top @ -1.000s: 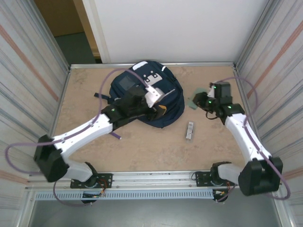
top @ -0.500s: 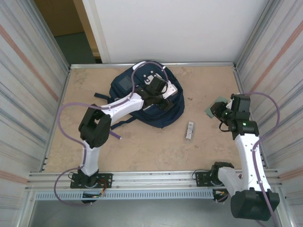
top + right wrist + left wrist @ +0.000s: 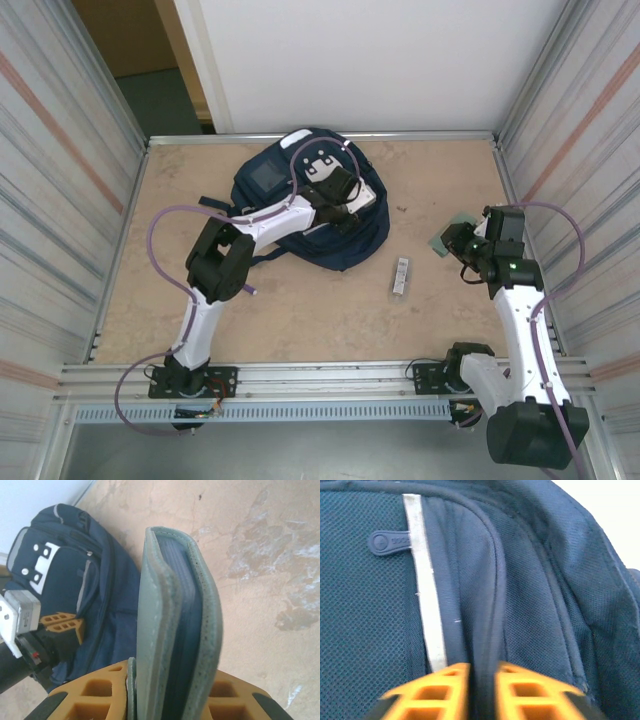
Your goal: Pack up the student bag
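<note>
From above, the bag (image 3: 268,178) lies at the far side of the counter (image 3: 300,310), a bit to the left. It is big and dark blue, with white patches on top. The left arm reaches out over it, and the left claw (image 3: 348,212) sits down on the right part of the bag. The right claw (image 3: 450,243) is well apart from the bag, over by the right wall. It holds a grey-green pouch (image 3: 440,240) up over the counter. A small grey bar (image 3: 401,275) lies flat on the counter between the bag and the right arm.

The left wrist camera looks close at the bag's blue cloth (image 3: 530,580). The left claw (image 3: 482,690) has its two orange fingers (image 3: 445,687) pressed almost together. A thin ridge of the bag's cloth runs right in between them, so the claw is pinching the bag. A pale stripe (image 3: 425,605) runs down the cloth to the left finger. A little round blue tab (image 3: 390,542) lies just left of the stripe.

The right wrist camera shows the right claw (image 3: 170,690) clamped on the pouch (image 3: 160,610). The pouch stands on its edge between the fingers, and something dark blue is tucked inside it. Past the pouch, on the left, the bag (image 3: 100,590) lies on the counter (image 3: 250,555). The left claw (image 3: 62,625) rests on the bag there, fingers close together.
</note>
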Motion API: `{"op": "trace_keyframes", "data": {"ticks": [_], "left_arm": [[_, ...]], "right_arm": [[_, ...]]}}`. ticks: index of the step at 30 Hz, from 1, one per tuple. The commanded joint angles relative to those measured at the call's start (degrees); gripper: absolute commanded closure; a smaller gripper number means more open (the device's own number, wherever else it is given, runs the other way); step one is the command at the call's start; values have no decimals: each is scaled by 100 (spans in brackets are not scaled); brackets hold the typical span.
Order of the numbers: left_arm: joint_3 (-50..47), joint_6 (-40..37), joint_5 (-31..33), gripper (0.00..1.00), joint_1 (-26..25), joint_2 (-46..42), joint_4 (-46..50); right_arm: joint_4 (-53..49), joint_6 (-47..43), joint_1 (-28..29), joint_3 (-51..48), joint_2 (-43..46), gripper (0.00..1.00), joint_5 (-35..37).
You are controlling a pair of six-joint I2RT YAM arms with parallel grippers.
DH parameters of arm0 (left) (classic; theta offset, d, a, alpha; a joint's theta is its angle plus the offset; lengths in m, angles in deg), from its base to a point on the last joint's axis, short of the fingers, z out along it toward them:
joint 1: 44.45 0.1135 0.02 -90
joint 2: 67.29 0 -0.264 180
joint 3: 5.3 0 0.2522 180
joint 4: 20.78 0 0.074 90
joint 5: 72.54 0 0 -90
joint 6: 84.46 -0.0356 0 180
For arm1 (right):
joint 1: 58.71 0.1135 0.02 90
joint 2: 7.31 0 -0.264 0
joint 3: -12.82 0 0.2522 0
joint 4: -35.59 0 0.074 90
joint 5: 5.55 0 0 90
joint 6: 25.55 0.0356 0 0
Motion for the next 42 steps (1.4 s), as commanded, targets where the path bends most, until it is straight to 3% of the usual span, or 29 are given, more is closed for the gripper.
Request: {"op": "trace_keyframes", "data": {"ticks": [1, 6, 13, 17, 19, 26, 30, 35, 42], "left_arm": [[210, 95, 269, 100, -24, -270, 395], [-219, 44, 218, 100, -16, -1352, -231], [706, 392, -581, 100, 493, -1612, 428], [936, 763, -960, 100, 747, -1771, 413], [1052, 890, -1325, 100, 854, -1810, 406], [1011, 1278, -1889, 100, 913, -1960, -42], [1201, 1255, -2088, 100, 969, -1956, 34], [1220, 1413, -2243, 100, 1123, -2083, -49], [1257, 1466, -2666, 100, 1201, -2058, -100]], "right_arm": [[394, 171, -10, -157, -23, 97, -403], [587, 95, 447, -138, -179, 94, -661], [1393, 807, 1665, 110, -953, 90, -1106], [2044, 1482, 2496, 341, -1681, 93, -423], [2460, 1963, 2753, 546, -2197, 90, -211], [4275, 2737, 3049, 1394, -4187, 92, 168], [3873, 2406, 3551, 2558, -5104, 91, 670], [4692, 3403, 3512, 3020, -6226, 89, 652], [5456, 3613, 3542, 4069, -7821, 84, 513]]}}
